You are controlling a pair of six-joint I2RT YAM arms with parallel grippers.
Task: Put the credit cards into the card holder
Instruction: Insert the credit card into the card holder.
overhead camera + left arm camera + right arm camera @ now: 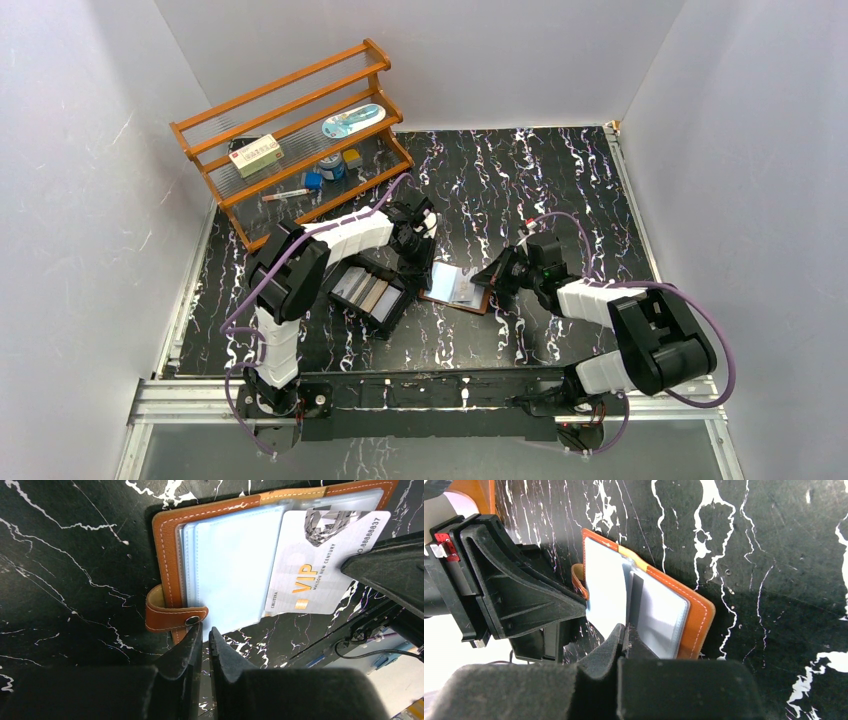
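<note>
Left wrist view: my left jaws (205,632), narrowed to a slit, sit at the snap strap (172,616) of the wallet (167,550), seemingly steadying it open on the table (65,555). Beyond, my right jaws (626,635) pinch the VIP card (310,570), which looks still just outside a clear sleeve (235,565). I should push it level into the sleeve, keeping the wallet from skidding.

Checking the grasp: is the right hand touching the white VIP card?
Touching. The right wrist view shows the right hand shut on an edge of the white VIP card.
</note>
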